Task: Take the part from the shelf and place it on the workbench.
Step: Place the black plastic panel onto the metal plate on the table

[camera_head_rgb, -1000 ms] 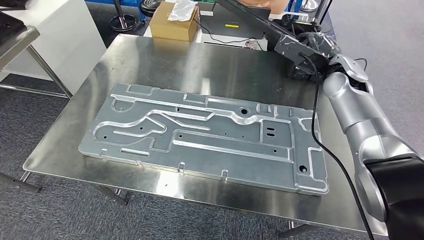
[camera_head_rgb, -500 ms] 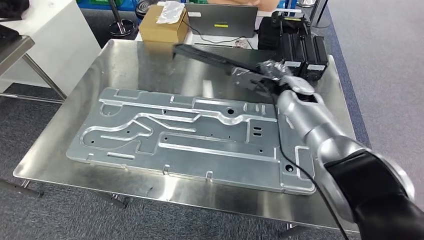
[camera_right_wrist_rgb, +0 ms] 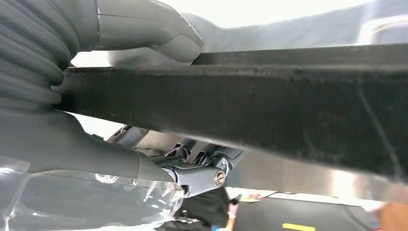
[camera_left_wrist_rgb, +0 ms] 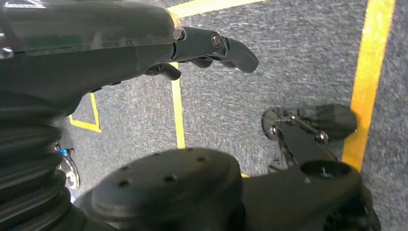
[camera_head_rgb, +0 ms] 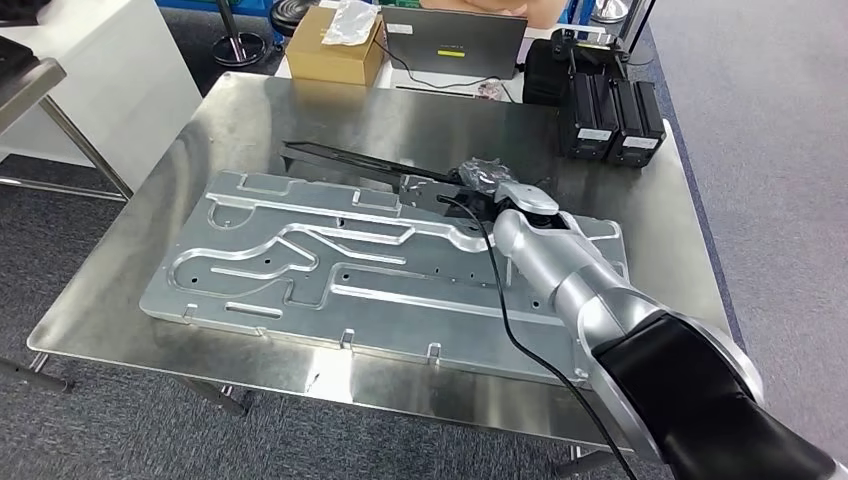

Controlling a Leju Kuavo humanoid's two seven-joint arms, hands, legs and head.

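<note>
Big plate [camera_head_rgb: 380, 270] lies flat mid-surface [camera_head_rgb: 230, 120]; the long part [camera_head_rgb: 350, 160] sits along its far edge, right hand [camera_head_rgb: 485, 180] gripping it. Behind: box [camera_head_rgb: 335, 50] left, laptop [camera_head_rgb: 455, 42] centre, battery packs [camera_head_rgb: 610, 118] right.

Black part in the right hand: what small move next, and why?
Probably ease it down flat, then let go. The right hand grips the black part by one end, low over the far edge of the plate on the workbench; contact is unclear.

A black part [camera_head_rgb: 350, 160] sits in the dark right hand [camera_head_rgb: 480, 180]. At 9 o'clock of the hand lies a silver-grey plate [camera_head_rgb: 330, 270] on a shiny steel workbench [camera_head_rgb: 130, 270]; at 11 o'clock, a tan box [camera_head_rgb: 335, 50].
</note>
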